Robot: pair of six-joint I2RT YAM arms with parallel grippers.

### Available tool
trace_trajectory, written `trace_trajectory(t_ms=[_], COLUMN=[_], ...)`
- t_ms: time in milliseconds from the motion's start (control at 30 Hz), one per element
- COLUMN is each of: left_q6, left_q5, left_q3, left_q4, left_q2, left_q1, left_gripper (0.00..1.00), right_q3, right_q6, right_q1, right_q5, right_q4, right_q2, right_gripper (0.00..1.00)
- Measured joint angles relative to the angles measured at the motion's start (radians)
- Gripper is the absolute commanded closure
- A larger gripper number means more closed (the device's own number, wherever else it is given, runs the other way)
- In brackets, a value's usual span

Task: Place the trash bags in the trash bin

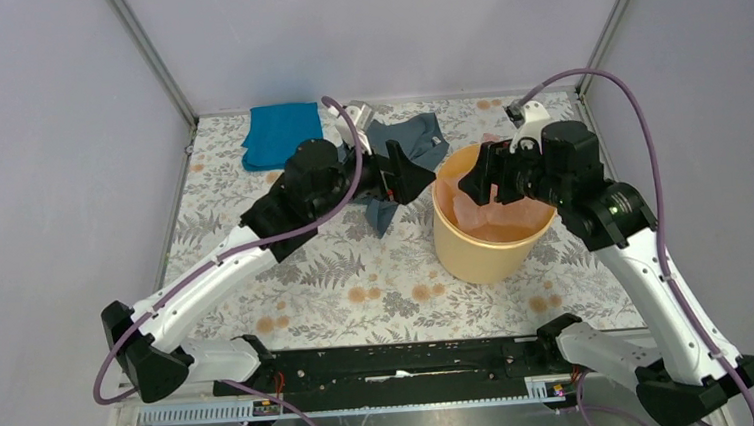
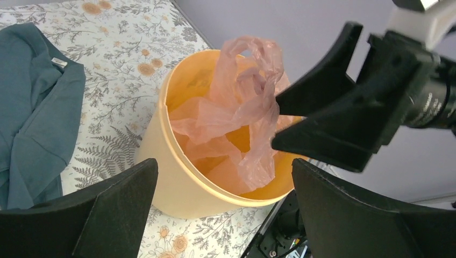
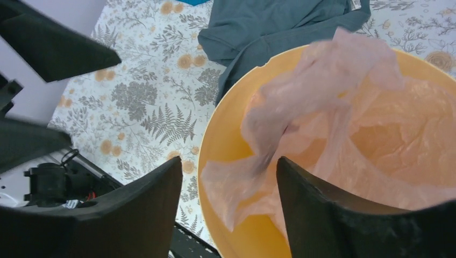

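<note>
From above, the round yellow-orange plastic bin (image 1: 481,256) stands upright on the floral-patterned tabletop (image 1: 337,276), right of centre; the thin, translucent pale-pink plastic bag (image 1: 484,218) lies crumpled inside it, against the inner wall; the right tool (image 1: 471,181) hangs over the bin's mouth, pointing leftward; the left tool (image 1: 422,175) sits just beside the bin's left rim, above a rumpled grey-blue garment (image 1: 418,135) that lies near the bin on its far-left side; a folded bright blue cloth (image 1: 280,133) rests at the far edge, well apart from the bin.

From the left wrist, this tool's two black fingers (image 2: 107,209) stand wide apart with nothing between them but the view of the bin beyond; most of the bag is down in the bin, while a bunched upper part rises above the rim; the right tool's finger tips reach the bag's gathered film from the right, the tips parted.

From the right wrist, its fingers (image 3: 134,215) are spread, not pressed together; a blurred strand of the pink film runs down through the gap between them, and whether it touches either pad cannot be told; the rest of the bag spreads across the bin's interior; the grey-blue garment lies beyond the rim.
</note>
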Motion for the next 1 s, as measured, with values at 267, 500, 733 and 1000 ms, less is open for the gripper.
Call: trace_trajectory(t_ms=[267, 500, 733, 1000], left_q6=[-0.071, -0.109, -0.114, -0.081], left_q5=[0.156, 0.222, 0.255, 0.283], left_q3=[-0.013, 0.0, 0.071, 0.353], left_q4=[0.095, 0.127, 0.135, 0.087], left_q2=[0.023, 0.115, 0.189, 0.409], left_q1=[0.084, 0.084, 0.085, 0.085], left_gripper=[0.02, 0.02, 0.01, 0.02], right_q3=[-0.201, -0.389, -0.398, -0.398], right_q6=[0.03, 0.06, 0.056, 0.03], right_q1=[0.0, 0.0, 0.0, 0.0], right_q5=[0.049, 0.137, 0.105, 0.053], right_q4=[0.158, 0.357, 0.406, 0.406], right_q2=[-0.181, -0.222, -0.245, -0.312], right_gripper=[0.26, 0.63, 0.85, 1.0])
